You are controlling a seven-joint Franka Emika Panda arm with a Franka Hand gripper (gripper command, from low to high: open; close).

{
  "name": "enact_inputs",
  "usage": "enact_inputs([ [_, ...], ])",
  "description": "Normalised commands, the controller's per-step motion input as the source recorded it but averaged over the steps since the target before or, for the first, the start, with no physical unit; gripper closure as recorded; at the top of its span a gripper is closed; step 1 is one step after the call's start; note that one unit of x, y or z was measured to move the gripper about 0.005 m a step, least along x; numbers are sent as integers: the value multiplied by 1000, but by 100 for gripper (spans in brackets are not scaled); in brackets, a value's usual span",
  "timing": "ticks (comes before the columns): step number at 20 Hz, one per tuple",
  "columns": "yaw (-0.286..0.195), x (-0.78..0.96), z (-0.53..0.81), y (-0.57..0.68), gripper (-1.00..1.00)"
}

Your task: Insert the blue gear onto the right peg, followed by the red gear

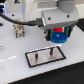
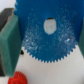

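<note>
My gripper (image 2: 46, 50) is shut on the blue gear (image 2: 47, 35), a wide toothed disc with a hole in its hub that fills most of the wrist view. Two green finger pads press against its rim. In the exterior view the blue gear (image 1: 59, 37) hangs under the gripper (image 1: 57, 35), above and towards the exterior view's right of the plate (image 1: 31, 58). That plate carries two upright pegs; the right peg (image 1: 50, 50) stands bare. The red gear (image 2: 18, 78) shows small at the wrist view's edge, and the red gear (image 1: 60, 30) shows just behind the blue one.
A small beige and dark fixture (image 1: 18, 30) stands on the white table (image 1: 15, 65) at the exterior view's left. A black cable (image 1: 7, 19) trails across the back. The left peg (image 1: 37, 55) also stands bare on the plate.
</note>
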Motion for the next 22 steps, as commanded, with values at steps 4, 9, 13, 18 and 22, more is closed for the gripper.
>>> enact_inputs([
  [4, 0, 470, 10, -245, 100],
  [9, 0, 305, -83, -281, 100],
  [13, 0, 195, -84, -272, 100],
  [18, 0, 235, -117, -95, 100],
  [22, 0, 205, -112, 5, 100],
])
